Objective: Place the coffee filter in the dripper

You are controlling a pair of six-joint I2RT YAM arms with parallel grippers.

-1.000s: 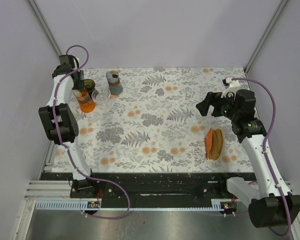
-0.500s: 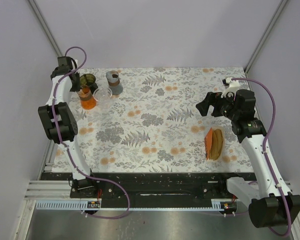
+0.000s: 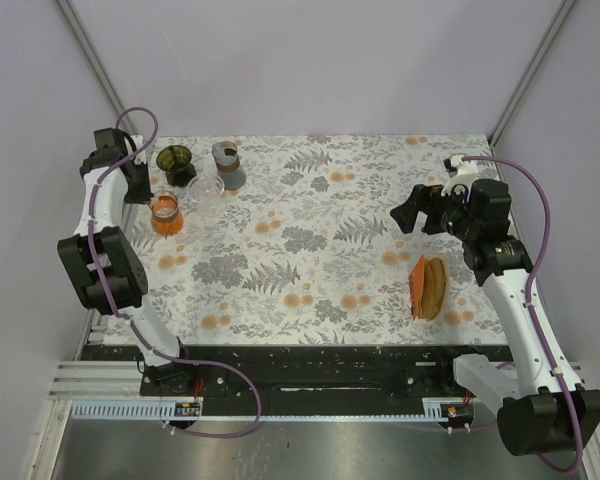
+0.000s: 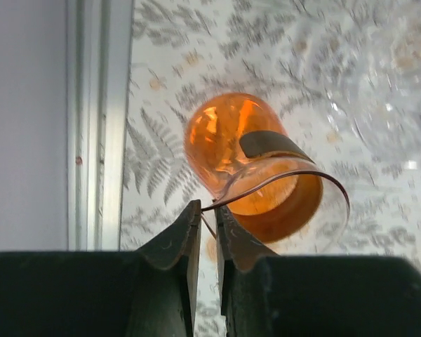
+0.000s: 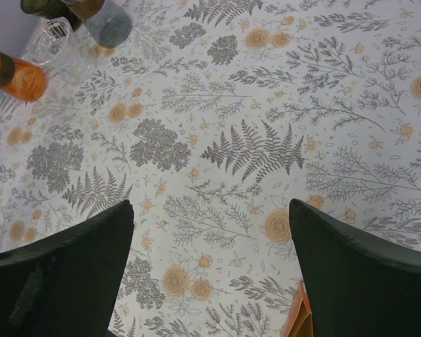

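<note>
The dripper (image 3: 165,213), an orange see-through vessel with a dark band, is at the far left of the table. My left gripper (image 3: 147,194) is shut on its thin clear rim (image 4: 266,184); in the left wrist view the fingertips (image 4: 194,210) pinch the rim's edge. The brown coffee filter (image 3: 436,288) lies on an orange packet (image 3: 418,285) at the right. Above and behind it my right gripper (image 3: 412,213) hangs open and empty, and a corner of the packet (image 5: 299,323) shows by its right finger.
A dark olive cone-shaped cup (image 3: 176,163), a clear ridged glass (image 3: 204,190) and a grey cup with a brown band (image 3: 228,165) stand close behind and to the right of the dripper. The table's left rail (image 4: 98,119) runs right beside my left gripper.
My left gripper closed on the dripper's rim and the arm pulled back, drawing the dripper slightly nearer and away from the dark cup. The right arm stayed still.
</note>
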